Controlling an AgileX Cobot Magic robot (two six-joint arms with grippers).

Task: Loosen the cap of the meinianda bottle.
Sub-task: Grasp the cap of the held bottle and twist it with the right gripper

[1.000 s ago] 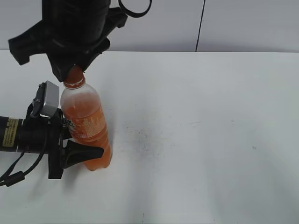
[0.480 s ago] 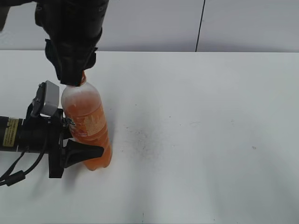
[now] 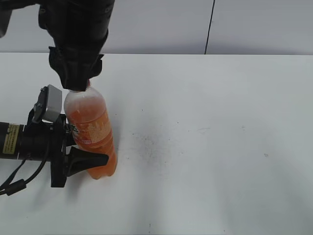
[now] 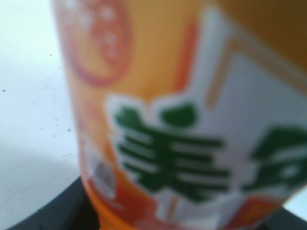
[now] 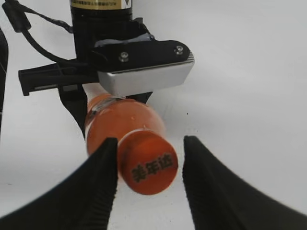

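Note:
The meinianda bottle [image 3: 90,129] stands upright on the white table at the left, and its orange label fills the left wrist view [image 4: 192,120]. My left gripper [image 3: 97,155] is shut on its lower body from the left; one dark finger [image 4: 53,213] shows beside the label. My right gripper [image 3: 77,81] hangs over the bottle top and hides the cap in the exterior view. In the right wrist view the orange cap [image 5: 149,167] sits between the open jaws of the right gripper [image 5: 148,143]. The left finger [image 5: 103,163] touches the cap; the right finger [image 5: 196,163] stands apart from it.
The white table [image 3: 210,147] spreads to the right of the bottle, with faint grey smudges near its middle. A pale wall [image 3: 244,24] with a dark vertical seam runs along the back edge. The left arm's body and cables [image 3: 19,142] lie at the left edge.
My right gripper has turned about its axis over the bottle top, so the cap no longer shows in the exterior view. The bottle and left gripper have stayed put.

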